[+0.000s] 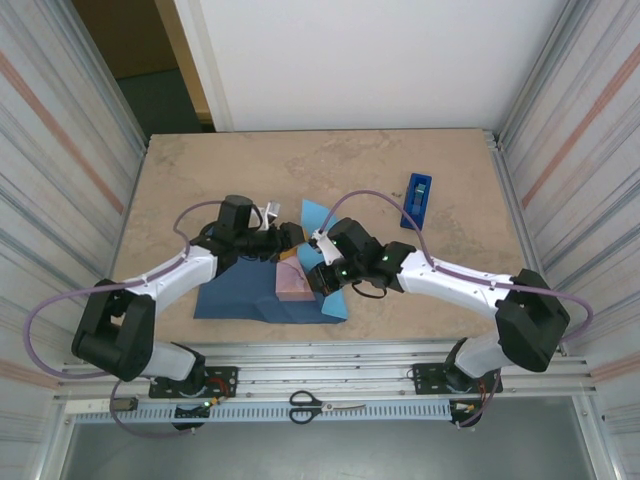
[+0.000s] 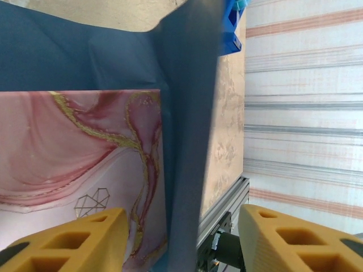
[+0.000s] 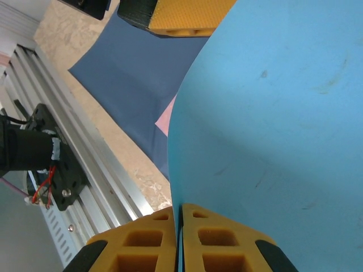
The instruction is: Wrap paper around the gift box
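Gift box (image 2: 68, 147) sits just ahead of the open left pincer (image 2: 181, 226), while the right pincer (image 3: 180, 214) is clamped on the paper (image 3: 255, 113) edge.

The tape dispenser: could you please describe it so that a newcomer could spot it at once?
Look at the tan table, toward its far right corner. A narrow dark-blue tape dispenser sits there alone. Unlike the wide blue paper and the pink marbled gift box nearer the middle, it is slim, blocky and touched by nothing.
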